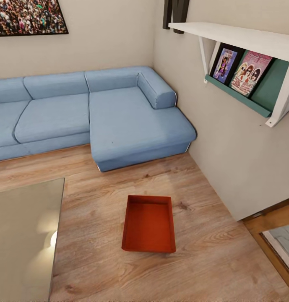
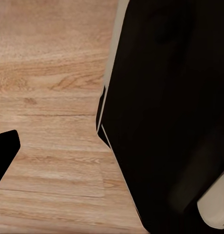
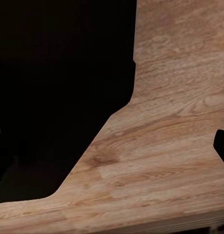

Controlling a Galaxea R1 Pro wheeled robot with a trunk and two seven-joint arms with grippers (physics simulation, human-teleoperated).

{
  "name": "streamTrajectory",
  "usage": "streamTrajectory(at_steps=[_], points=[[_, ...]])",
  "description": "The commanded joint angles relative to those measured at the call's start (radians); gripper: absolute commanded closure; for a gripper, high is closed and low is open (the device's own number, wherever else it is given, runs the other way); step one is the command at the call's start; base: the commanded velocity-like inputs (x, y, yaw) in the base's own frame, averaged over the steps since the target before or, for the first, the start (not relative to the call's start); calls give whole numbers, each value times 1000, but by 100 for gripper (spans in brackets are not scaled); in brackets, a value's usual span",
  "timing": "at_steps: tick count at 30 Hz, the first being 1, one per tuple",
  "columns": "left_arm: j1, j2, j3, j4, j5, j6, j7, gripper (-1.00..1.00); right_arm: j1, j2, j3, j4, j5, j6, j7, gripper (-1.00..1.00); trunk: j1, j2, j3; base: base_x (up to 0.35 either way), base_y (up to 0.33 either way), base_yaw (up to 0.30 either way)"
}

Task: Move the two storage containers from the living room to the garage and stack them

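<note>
One red-orange container [image 1: 149,224] in sight here, and it sits open side up on the light wood floor [image 1: 211,260] of the living room, in the lower middle of the head view. Biggest thing in the room is the blue corner sofa [image 1: 94,113], running along the far wall and turning out toward the box, its near end well apart from the box's far rim. At the left edge there's a glass-topped worktop [image 1: 22,239], near the box but not touching it. High on the right wall, a white shelf [image 1: 245,40] props up two picture covers [image 1: 240,69]. Both wrist views give wood planks and dark robot bodywork; whether either claw is released or clenched, I cannot tell.
</note>
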Motion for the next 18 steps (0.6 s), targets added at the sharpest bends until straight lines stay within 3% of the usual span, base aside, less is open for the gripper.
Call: streamTrajectory(at_steps=[1,18], points=[[0,0,-9,0,7,-3,2,-100,-1,0,5,3,-4,-5,-2,-100,0,0,-2,0,0,0],[0,0,-9,0,8,-3,2,-100,-1,0,5,3,-4,-6,-2,-100,0,0,-29,0,0,0]])
